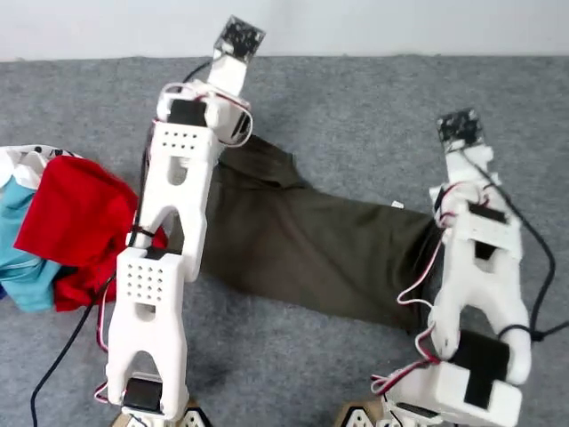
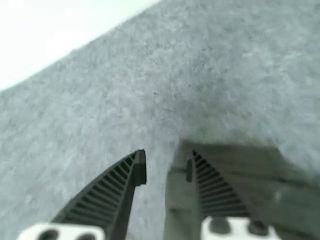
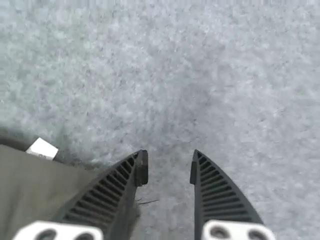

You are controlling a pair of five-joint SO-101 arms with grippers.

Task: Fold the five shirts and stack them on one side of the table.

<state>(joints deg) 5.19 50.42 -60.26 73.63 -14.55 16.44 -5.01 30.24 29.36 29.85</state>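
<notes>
1. Olive shirt (image 1: 302,249) lies spread on the grey worktop (image 1: 373,98) between the arms; a pile of red and teal shirts (image 1: 62,231) sits at one edge.
2. Left tool (image 2: 166,167) straddles the shirt's edge, parted and empty; right tool (image 3: 167,167) likewise, near the white label (image 3: 42,148).
3. Lower both until one finger slides under the hem, pinch together, then lift evenly.

No legible text or signs.

The left arm (image 1: 169,267) and right arm (image 1: 476,294) are white plastic shells with grids of small holes (image 1: 149,280), black motors (image 1: 484,360), looping red, white and black cables (image 1: 413,298), and black ribbed fingers (image 2: 115,190).
</notes>
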